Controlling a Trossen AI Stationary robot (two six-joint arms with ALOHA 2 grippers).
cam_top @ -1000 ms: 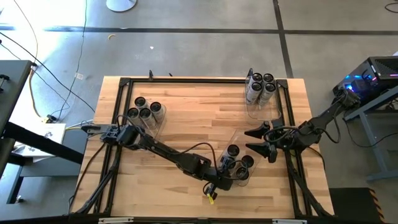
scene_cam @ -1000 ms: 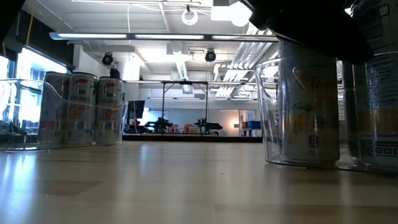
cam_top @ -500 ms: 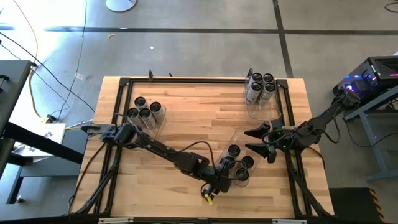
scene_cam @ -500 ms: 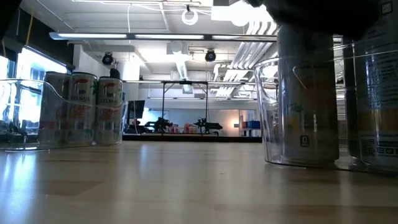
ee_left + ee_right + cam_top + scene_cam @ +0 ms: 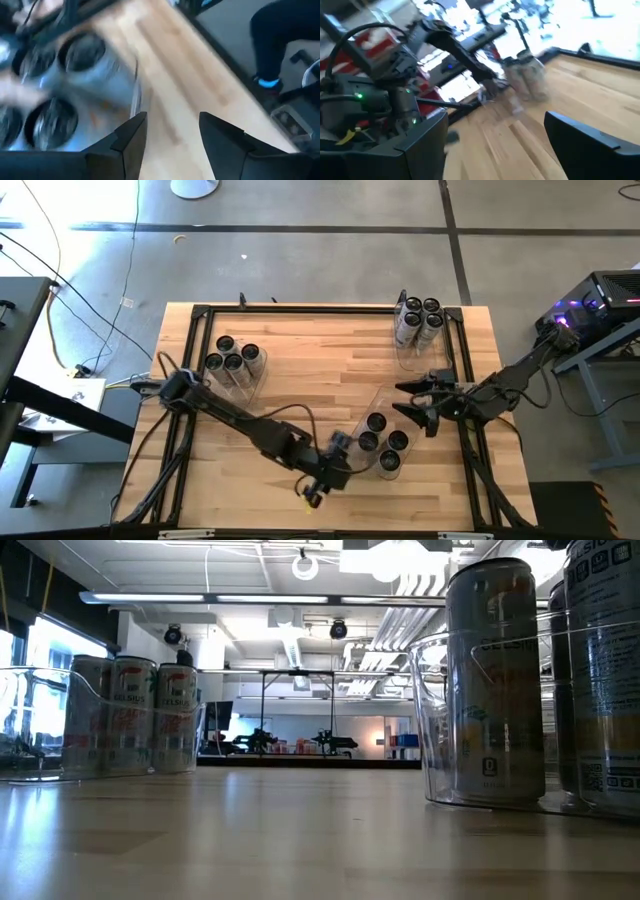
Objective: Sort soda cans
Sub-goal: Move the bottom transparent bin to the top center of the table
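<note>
Four soda cans (image 5: 382, 442) with dark tops stand in a clear bin (image 5: 372, 402) at the table's near right. In the low view they show as tall silvery cans (image 5: 495, 680). My left gripper (image 5: 345, 465) hangs open just left of and above this bin, with nothing between its fingers (image 5: 172, 117). The cans (image 5: 65, 85) lie off to one side of it. My right gripper (image 5: 408, 404) waits open at the bin's right side, holding nothing (image 5: 495, 135).
A clear bin with several cans (image 5: 232, 358) stands at the far left, shown in the low view as cans (image 5: 130, 715). Another group of cans (image 5: 418, 315) stands at the far right. A black frame (image 5: 300, 308) rims the table. A person's legs (image 5: 285, 40) stand beyond the table edge.
My left gripper has let go of the can it held from above in the near-right bin, risen, and drawn back toward the table's left and near edge. The can now stands upright in the bin with the others.
</note>
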